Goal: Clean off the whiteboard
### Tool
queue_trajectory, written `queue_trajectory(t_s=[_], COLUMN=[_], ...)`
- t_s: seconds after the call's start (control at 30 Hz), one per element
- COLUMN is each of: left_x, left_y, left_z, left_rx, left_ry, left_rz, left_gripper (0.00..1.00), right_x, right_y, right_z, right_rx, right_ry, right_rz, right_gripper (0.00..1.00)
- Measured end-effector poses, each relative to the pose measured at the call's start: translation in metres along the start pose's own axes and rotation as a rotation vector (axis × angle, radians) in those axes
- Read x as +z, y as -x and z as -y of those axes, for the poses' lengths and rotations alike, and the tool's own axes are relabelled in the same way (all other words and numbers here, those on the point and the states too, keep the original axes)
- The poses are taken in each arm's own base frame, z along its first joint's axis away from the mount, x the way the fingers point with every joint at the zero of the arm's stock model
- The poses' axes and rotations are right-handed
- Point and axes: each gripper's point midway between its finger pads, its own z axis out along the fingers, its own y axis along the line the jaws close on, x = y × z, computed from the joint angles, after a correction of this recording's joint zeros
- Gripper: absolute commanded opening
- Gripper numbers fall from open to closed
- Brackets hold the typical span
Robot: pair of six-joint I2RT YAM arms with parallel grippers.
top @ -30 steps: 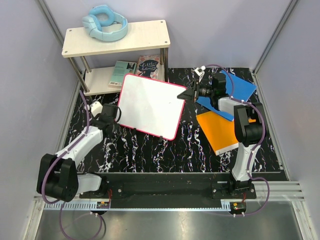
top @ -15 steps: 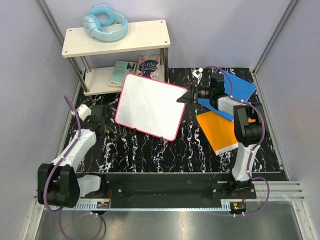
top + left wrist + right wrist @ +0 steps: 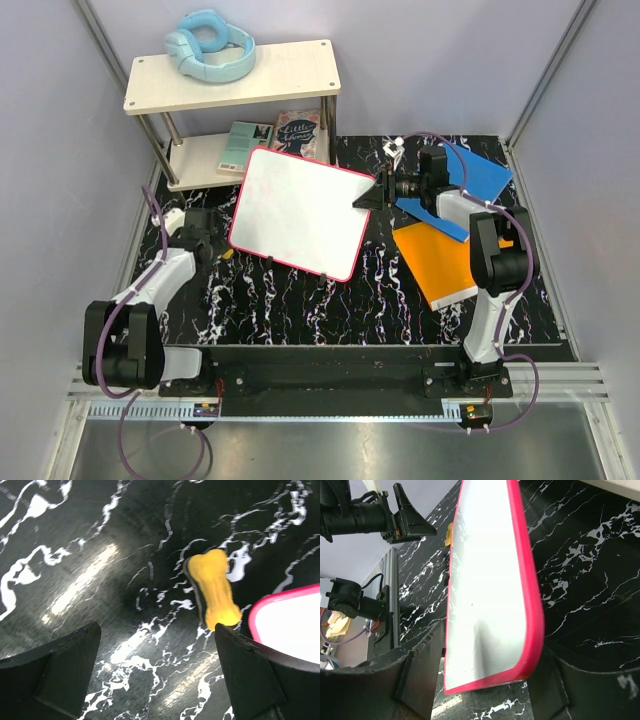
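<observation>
The whiteboard (image 3: pixel 300 210), blank white with a red-pink border, lies mid-table, slightly tilted. My right gripper (image 3: pixel 368 195) is at its right edge, open; in the right wrist view the board's corner (image 3: pixel 485 580) stands between the spread fingers (image 3: pixel 415 675) of the gripper (image 3: pixel 487 690), with gaps on both sides. A small yellow eraser (image 3: pixel 228 253) lies on the table by the board's lower left corner. My left gripper (image 3: pixel 203 238) sits left of it, open and empty. In the left wrist view the eraser (image 3: pixel 214 591) lies ahead of the gripper (image 3: pixel 157 672), next to the board's corner (image 3: pixel 295 625).
A blue book (image 3: pixel 478 175) and an orange book (image 3: pixel 440 262) lie on the right under the right arm. A two-level shelf (image 3: pixel 235 75) stands at the back left, with blue headphones (image 3: pixel 210 45) on top and books (image 3: pixel 275 135) on its lower level. Walls close in both sides.
The left gripper opened, left the yellow eraser on the table and drew back to the left. The right gripper opened at the board's edge. The board stayed about where it was.
</observation>
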Motion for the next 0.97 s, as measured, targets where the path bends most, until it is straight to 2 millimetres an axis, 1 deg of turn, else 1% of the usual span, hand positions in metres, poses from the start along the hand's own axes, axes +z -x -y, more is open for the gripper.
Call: queue_trajectory(t_s=[0.23,0.37,0.43,0.47,0.57,0.67,0.8,0.87,0.9,0.97], left_x=[0.002,0.0,-0.004,-0.008,-0.021,-0.028,-0.033,-0.038,-0.04,-0.049], left_y=[0.013,0.021,0.023,0.024,0.027,0.02,0.005,0.001,0.001,0.004], left_z=[0.014,0.019,0.023,0.025,0.035,0.043,0.049,0.051,0.051,0.053], left_rx=[-0.008,-0.015,-0.011,-0.007,0.006,0.033,0.077,0.1,0.107,0.119], left_ry=[-0.058,-0.091,-0.119,-0.14,-0.221,-0.283,-0.341,-0.366,-0.377,-0.409], left_rz=[0.036,0.049,0.054,0.055,0.053,0.013,-0.057,-0.076,-0.076,-0.062], left_gripper=[0.99,0.99,0.99,0.99,0.99,0.99,0.99,0.99,0.99,0.99], right_x=[-0.007,-0.011,-0.014,-0.017,-0.029,-0.049,-0.08,-0.104,-0.113,-0.14], right_y=[0.013,0.015,0.014,0.014,0.017,0.023,0.033,0.039,0.043,0.047], right_z=[-0.008,-0.007,-0.005,-0.004,-0.001,0.002,-0.003,-0.007,-0.011,-0.022], right_rx=[-0.057,-0.063,-0.055,-0.048,-0.024,0.001,0.029,0.058,0.061,0.06], right_ry=[-0.051,-0.1,-0.131,-0.151,-0.226,-0.331,-0.51,-0.67,-0.723,-0.86], right_rz=[0.011,0.006,0.001,-0.002,-0.001,0.02,0.07,0.117,0.142,0.21], right_gripper=[0.83,0.89,0.92,1.0,1.0,1.0,1.0,1.0,1.0,1.0])
